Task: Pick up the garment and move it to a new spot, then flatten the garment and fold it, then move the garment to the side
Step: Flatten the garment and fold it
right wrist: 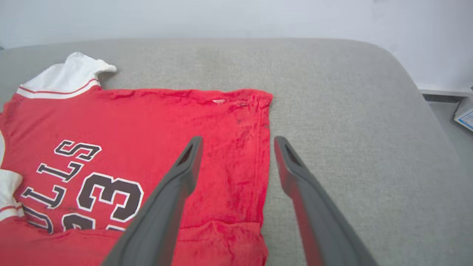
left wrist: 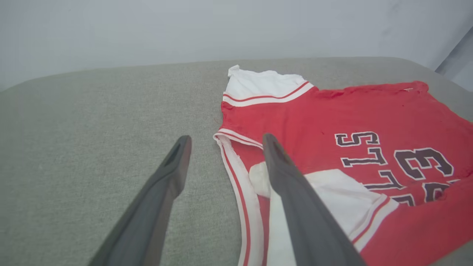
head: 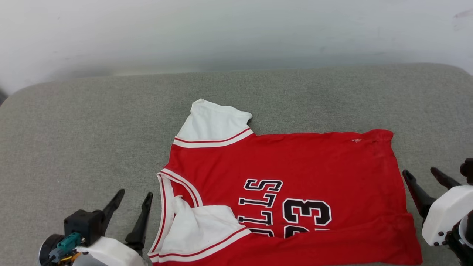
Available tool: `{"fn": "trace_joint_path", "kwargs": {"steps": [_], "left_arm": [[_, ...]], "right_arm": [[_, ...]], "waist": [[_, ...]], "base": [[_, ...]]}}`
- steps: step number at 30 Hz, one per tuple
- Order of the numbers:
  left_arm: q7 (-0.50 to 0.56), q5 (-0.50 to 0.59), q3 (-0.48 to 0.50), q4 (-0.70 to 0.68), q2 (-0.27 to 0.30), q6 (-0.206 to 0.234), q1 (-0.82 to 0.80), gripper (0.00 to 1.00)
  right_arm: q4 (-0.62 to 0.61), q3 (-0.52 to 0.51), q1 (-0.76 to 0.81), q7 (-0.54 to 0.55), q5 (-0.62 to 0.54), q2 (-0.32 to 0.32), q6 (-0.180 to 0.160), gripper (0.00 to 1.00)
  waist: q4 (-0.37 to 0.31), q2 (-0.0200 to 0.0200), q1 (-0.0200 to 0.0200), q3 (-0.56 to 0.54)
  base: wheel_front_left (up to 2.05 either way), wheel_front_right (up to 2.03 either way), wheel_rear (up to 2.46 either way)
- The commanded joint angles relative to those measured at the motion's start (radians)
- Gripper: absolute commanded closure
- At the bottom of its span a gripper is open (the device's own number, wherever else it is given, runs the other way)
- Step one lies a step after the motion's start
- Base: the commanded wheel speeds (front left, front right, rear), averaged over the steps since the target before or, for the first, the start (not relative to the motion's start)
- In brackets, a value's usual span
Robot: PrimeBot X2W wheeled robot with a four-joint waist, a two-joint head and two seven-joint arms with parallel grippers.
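Folding looks under way: in the head view the garment [head: 295, 166] lies on the grey cushion [head: 92, 129], its near edge doubled over the lettering, with the left gripper [head: 134, 193] beside its collar and the right gripper [head: 419, 171] beside its hem. The left wrist view shows wide, empty jaws straddling the collar trim. The right wrist view shows the same astride the hem; next, pinch both far corners and lift evenly

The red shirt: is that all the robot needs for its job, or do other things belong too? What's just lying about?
For the job: the garment, near edge folded over; left gripper and right gripper, both open.

Just lying about: grey padded surface beneath it; pale box-like item on the floor, unidentifiable.
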Motion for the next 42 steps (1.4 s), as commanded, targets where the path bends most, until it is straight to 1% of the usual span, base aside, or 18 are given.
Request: {"fn": "trace_joint_path", "kwargs": {"steps": [1, 4, 7, 9, 12, 16, 19, 22, 23, 25, 28, 29, 31, 32, 35, 38, 42], "left_arm": [[-0.019, 0.026, 0.034, -0.018, -0.020, 0.006, -0.013, 0.00], [-0.027, 0.084, 0.118, -0.071, -0.069, 0.001, -0.010, 0.00], [-0.026, 0.162, 0.229, -0.137, -0.146, -0.013, 0.027, 0.00], [-0.026, 0.201, 0.291, -0.166, -0.193, -0.040, 0.055, 0.00], [-0.026, 0.250, 0.356, -0.184, -0.245, -0.091, 0.081, 0.00], [-0.026, 0.300, 0.407, -0.176, -0.279, -0.163, 0.092, 0.00], [-0.026, 0.306, 0.433, -0.167, -0.296, -0.208, 0.056, 0.00], [-0.021, 0.306, 0.440, -0.156, -0.272, -0.246, 0.003, 0.00], [-0.004, 0.304, 0.439, -0.150, -0.259, -0.257, -0.021, 0.00], [0.045, 0.298, 0.435, -0.140, -0.227, -0.278, -0.084, 0.00], [0.150, 0.274, 0.435, -0.128, -0.173, -0.305, -0.196, 0.00], [0.150, 0.274, 0.435, -0.128, -0.173, -0.305, -0.196, 0.00], [0.239, 0.256, 0.428, -0.115, -0.121, -0.323, -0.279, 0.00], [0.395, 0.221, 0.395, -0.078, -0.042, -0.345, -0.405, 0.00], [0.567, 0.162, 0.360, -0.022, 0.035, -0.355, -0.531, 0.00], [0.734, 0.080, 0.325, 0.045, 0.075, -0.358, -0.640, 0.00], [0.959, 0.011, 0.274, 0.114, 0.133, -0.359, -0.752, 0.00]], "right_arm": [[-0.017, 0.004, -0.019, -0.057, 0.012, 0.009, -0.001, 0.00], [-0.043, 0.014, -0.024, -0.154, 0.019, 0.023, -0.001, 0.00], [-0.060, 0.019, -0.025, -0.254, 0.023, 0.037, -0.001, 0.00], [-0.065, 0.025, -0.023, -0.318, 0.018, 0.046, -0.001, 0.00], [-0.061, 0.025, -0.020, -0.402, 0.021, 0.072, -0.001, 0.00], [-0.059, 0.028, -0.030, -0.483, 0.008, 0.095, -0.001, 0.00], [-0.066, 0.034, -0.042, -0.520, -0.008, 0.102, -0.001, 0.00], [-0.089, 0.042, -0.059, -0.537, -0.019, 0.117, -0.001, 0.00], [-0.098, 0.044, -0.065, -0.541, -0.021, 0.123, -0.001, 0.00], [-0.112, 0.048, -0.076, -0.545, -0.033, 0.130, -0.001, 0.00], [-0.133, 0.055, -0.100, -0.553, -0.044, 0.145, -0.001, 0.00], [-0.133, 0.055, -0.100, -0.553, -0.044, 0.145, -0.001, 0.00], [-0.140, 0.060, -0.116, -0.557, -0.048, 0.157, -0.001, 0.00], [-0.138, 0.074, -0.132, -0.568, -0.055, 0.171, -0.001, 0.00], [-0.132, 0.091, -0.151, -0.582, -0.059, 0.183, -0.001, 0.00], [-0.118, 0.098, -0.163, -0.598, -0.058, 0.196, -0.001, 0.00], [-0.098, 0.116, -0.174, -0.620, -0.050, 0.211, -0.001, 0.00]], "waist": [[-0.005, 0.0000, 0.0000, -0.009], [-0.009, 0.0000, 0.0000, -0.013], [-0.014, 0.0000, 0.0000, -0.012], [-0.018, 0.0000, 0.0000, -0.009], [-0.026, 0.0000, 0.0000, -0.002], [-0.039, 0.0000, 0.0000, 0.021], [-0.053, 0.0000, 0.0000, 0.048], [-0.073, 0.0000, 0.0000, 0.093], [-0.080, 0.0000, 0.0000, 0.110], [-0.096, 0.0000, 0.0000, 0.149], [-0.125, 0.0000, 0.0000, 0.205], [-0.125, 0.0000, 0.0000, 0.205], [-0.148, 0.0000, 0.0000, 0.243], [-0.179, 0.0000, 0.0000, 0.290], [-0.215, 0.0000, 0.0000, 0.333], [-0.249, 0.0000, 0.0000, 0.364], [-0.289, 0.0000, 0.0000, 0.397]], "base": [[0.00, 0.00, 0.00], [0.00, 0.00, 0.00], [0.00, 0.00, 0.00], [0.00, 0.00, 0.00], [0.00, 0.00, 0.00], [0.00, 0.00, 0.00], [0.00, 0.00, 0.00], [0.00, 0.00, 0.00], [0.00, 0.00, 0.00], [0.00, 0.00, 0.00], [0.00, 0.00, 0.00], [0.00, 0.00, 0.00], [0.00, 0.00, 0.00], [0.00, 0.00, 0.00], [0.00, 0.00, 0.00], [0.00, 0.00, 0.00], [0.00, 0.00, 0.00]]}}
